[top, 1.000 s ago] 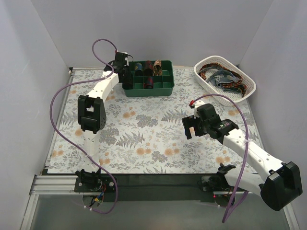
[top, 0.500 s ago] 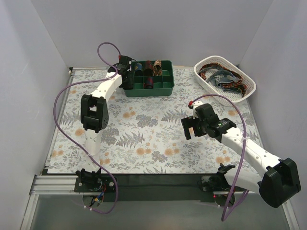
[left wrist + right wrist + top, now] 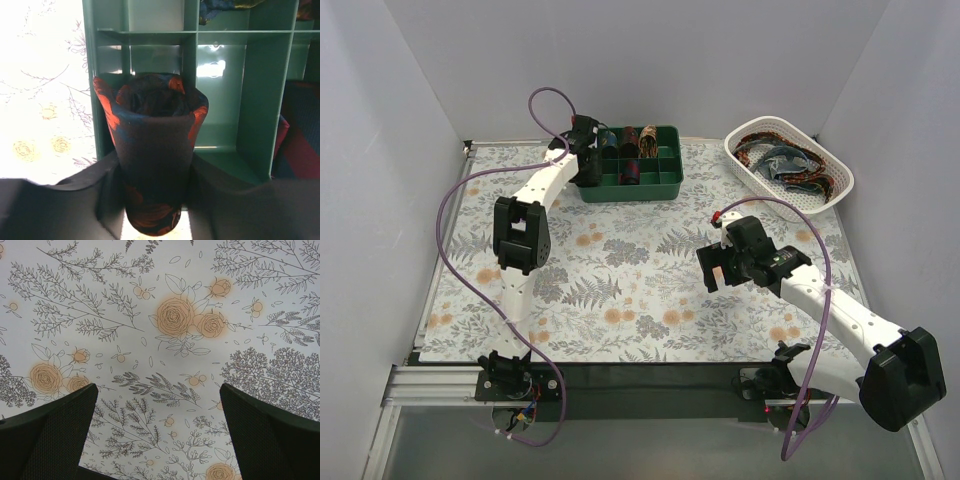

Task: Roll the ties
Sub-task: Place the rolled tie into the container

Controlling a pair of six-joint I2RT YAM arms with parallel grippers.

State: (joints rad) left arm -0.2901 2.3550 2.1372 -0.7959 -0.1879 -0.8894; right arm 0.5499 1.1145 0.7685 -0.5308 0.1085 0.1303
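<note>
Two pincers share one bench (image 3: 620,300), and its floral middle leaves ample room. The right pincer (image 3: 718,268) hangs there spread wide and empty. At far right, the white basket (image 3: 735,150) holds the loose ties (image 3: 790,165). They look soft, light and slippery, best pinched near an end. The green tray (image 3: 670,186) has close walls. The left pincer (image 3: 588,150) is part-closed around a rolled tie (image 3: 155,145) at a left-hand compartment. A gentle squeeze across the coil should keep it from springing loose.

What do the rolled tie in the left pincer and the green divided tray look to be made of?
The dark rolled necktie with orange-red print seems to be woven fabric, mostly matte, judging by its soft curled layers. The green divided tray looks like rigid moulded plastic with a glossy finish: its thin straight walls show bright reflections.
</note>
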